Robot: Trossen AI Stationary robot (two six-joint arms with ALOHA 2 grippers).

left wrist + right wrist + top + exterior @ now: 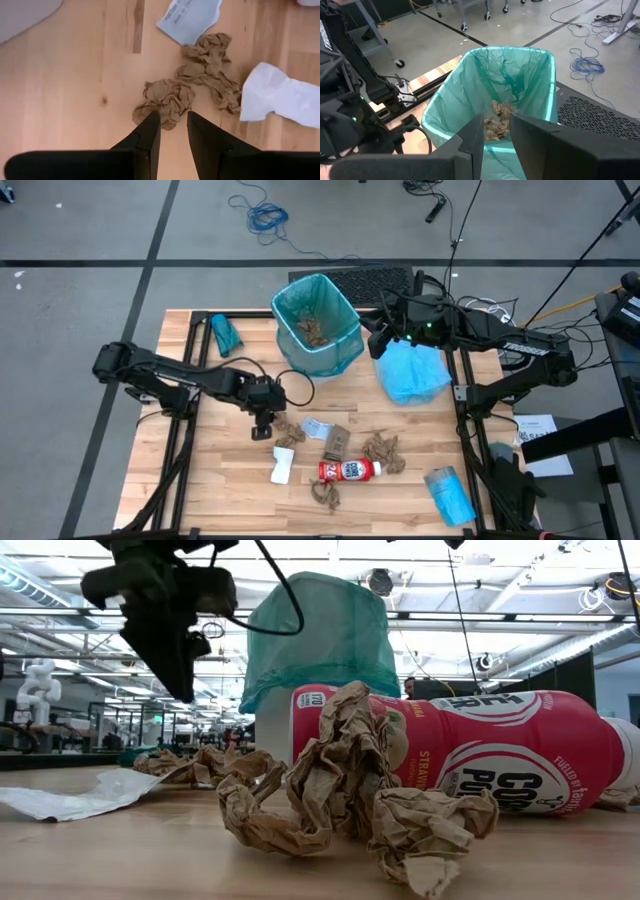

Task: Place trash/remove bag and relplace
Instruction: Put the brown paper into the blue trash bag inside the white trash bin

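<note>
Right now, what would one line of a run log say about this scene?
left gripper: open, empty, above crumpled brown paper wad | right gripper: open, empty, over green-lined bin | bin: some paper inside

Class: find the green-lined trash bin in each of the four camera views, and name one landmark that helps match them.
High view: trash bin, top centre of the table.
Low view: behind the red bottle, centre.
Left wrist view: top left corner, only its pale base.
Right wrist view: centre, beyond the right hand, bin.
Shared landmark: brown paper wads inside the bin.
</note>
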